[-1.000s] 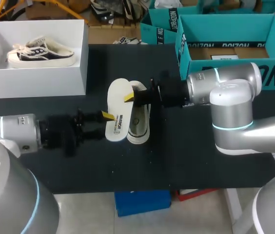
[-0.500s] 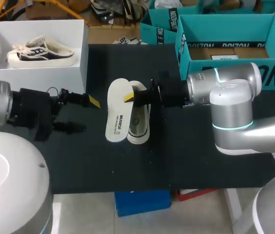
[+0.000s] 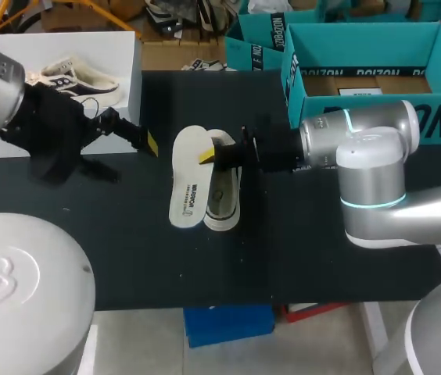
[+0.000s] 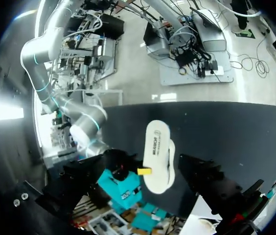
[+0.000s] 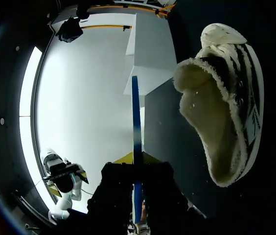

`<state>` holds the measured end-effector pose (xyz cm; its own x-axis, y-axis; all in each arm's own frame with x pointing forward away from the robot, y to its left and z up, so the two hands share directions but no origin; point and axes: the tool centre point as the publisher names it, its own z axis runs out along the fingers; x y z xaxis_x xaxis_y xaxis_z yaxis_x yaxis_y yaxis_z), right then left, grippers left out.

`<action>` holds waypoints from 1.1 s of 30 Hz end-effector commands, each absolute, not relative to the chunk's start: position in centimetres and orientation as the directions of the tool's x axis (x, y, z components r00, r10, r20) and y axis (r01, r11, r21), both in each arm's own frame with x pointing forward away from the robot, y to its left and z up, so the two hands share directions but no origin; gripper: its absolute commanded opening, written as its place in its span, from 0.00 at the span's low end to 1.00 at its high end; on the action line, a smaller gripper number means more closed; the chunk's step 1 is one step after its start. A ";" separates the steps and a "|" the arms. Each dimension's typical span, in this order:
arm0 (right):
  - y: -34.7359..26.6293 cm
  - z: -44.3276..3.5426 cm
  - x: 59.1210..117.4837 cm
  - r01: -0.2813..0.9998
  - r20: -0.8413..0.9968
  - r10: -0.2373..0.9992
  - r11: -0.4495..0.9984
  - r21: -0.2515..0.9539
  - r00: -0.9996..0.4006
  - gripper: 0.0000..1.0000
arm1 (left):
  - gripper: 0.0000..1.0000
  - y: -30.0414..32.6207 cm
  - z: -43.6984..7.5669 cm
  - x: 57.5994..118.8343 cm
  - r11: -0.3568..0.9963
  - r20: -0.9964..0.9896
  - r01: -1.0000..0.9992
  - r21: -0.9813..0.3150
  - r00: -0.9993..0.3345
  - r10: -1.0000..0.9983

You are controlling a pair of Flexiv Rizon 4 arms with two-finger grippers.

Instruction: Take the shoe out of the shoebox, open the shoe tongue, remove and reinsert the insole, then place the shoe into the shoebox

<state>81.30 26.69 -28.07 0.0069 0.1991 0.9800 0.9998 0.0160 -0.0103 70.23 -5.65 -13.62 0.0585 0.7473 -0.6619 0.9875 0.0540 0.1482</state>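
A white insole [image 3: 188,176] is held in the air above and to the left of the white low shoe [image 3: 224,199] on the black table [image 3: 322,266]. My right gripper [image 3: 211,156] is shut on the insole's right edge. In the right wrist view the insole [image 5: 135,112] shows edge-on with a blue underside, running out from the right gripper [image 5: 137,169], and the fleece-lined shoe [image 5: 226,107] lies beside it. My left gripper [image 3: 130,158] hangs open and empty, raised to the left of the insole. In the left wrist view the left gripper [image 4: 150,159] looks down on the insole [image 4: 156,144] and shoe [image 4: 166,178].
A white shoebox [image 3: 130,94] at the back left holds a second shoe [image 3: 80,82], partly hidden by my left arm. Teal boxes [image 3: 369,117] stand at the back right behind my right arm.
My left gripper has opened, let go of the insole's near end, and pulled away up and to the left. The right arm, insole and shoe have stayed put.
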 end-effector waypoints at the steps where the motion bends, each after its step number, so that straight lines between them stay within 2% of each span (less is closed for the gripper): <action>1: 26.9 -28.1 81.3 1.000 0.980 0.201 0.013 -0.010 0.007 0.00 | 1.00 -7.5 -13.7 71.7 0.025 -0.411 0.990 0.138 0.035 0.911; 7: 26.9 -28.1 81.3 1.000 0.980 0.201 0.013 -0.010 0.007 0.00 | 1.00 -8.7 -13.6 72.2 0.005 -0.349 0.974 0.226 0.076 0.934; 22: 26.9 -28.1 81.3 1.000 0.980 0.201 0.013 -0.010 0.007 0.00 | 1.00 -8.7 -13.6 72.2 0.005 -0.349 0.974 0.226 0.076 0.934; 28: 26.9 -28.1 81.3 1.000 0.980 0.201 0.013 -0.010 0.007 0.00 | 1.00 -9.9 -14.1 71.8 0.002 -0.387 0.984 0.178 0.069 0.919; 33: 26.9 -28.1 81.3 1.000 0.980 0.201 0.013 -0.010 0.007 0.00 | 1.00 -10.7 -14.5 71.6 -0.016 -0.307 0.984 0.179 0.071 0.949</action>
